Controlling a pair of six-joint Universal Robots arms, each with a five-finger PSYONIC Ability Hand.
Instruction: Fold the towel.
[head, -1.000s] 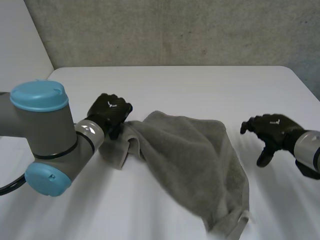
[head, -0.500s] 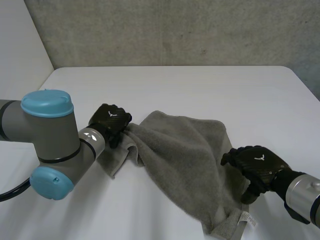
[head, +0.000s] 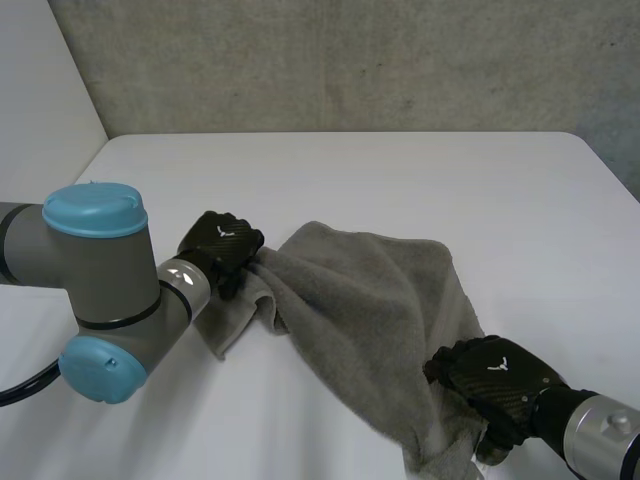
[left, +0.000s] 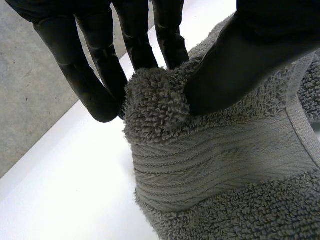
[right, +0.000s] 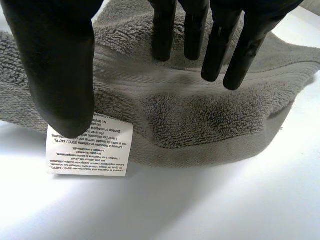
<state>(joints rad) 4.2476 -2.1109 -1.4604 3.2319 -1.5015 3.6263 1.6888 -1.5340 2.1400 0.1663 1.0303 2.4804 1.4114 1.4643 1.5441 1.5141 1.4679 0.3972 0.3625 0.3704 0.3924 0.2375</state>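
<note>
Setting: a robotics laboratory or test cell. A plain white surface (head: 420, 180) stands against a bare, rough grey concrete wall (head: 350, 60), with a smooth white panel (head: 40, 80) beside the wall at the surface's left corner. 2 machine arms reach over the surface: the left arm (head: 100, 290), with grey joints and light-blue caps, and the right arm (head: 605, 440), ending in a metal wrist. 1 grey towel (head: 370, 310) lies on the surface.
</note>
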